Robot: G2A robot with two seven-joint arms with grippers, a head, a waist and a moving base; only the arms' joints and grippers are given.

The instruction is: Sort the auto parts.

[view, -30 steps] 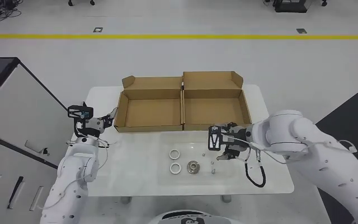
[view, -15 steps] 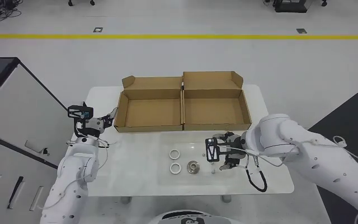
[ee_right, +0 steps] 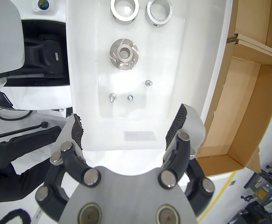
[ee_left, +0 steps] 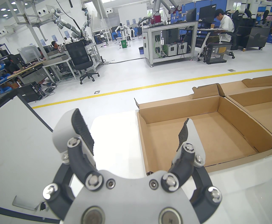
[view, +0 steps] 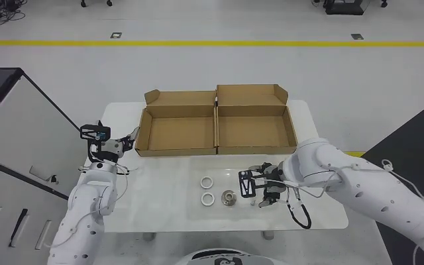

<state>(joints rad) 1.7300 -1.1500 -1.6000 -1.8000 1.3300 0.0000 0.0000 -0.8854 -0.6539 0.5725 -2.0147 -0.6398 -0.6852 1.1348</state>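
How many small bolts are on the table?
3 small silver bolts: one nearer the cardboard boxes, two side by side, all between the flanged metal hub and right gripper.

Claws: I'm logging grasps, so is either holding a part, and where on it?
Nothing is held. The right claw is open, empty, near the bolts; the left claw is open, empty, beside a box.

Metal rings: I count two of these.
Flanged hub: I see just one.
Small bolts: three on my feed.
Cardboard boxes: two, both open-topped.
Table: one.
Loose parts altogether: six by my tally.
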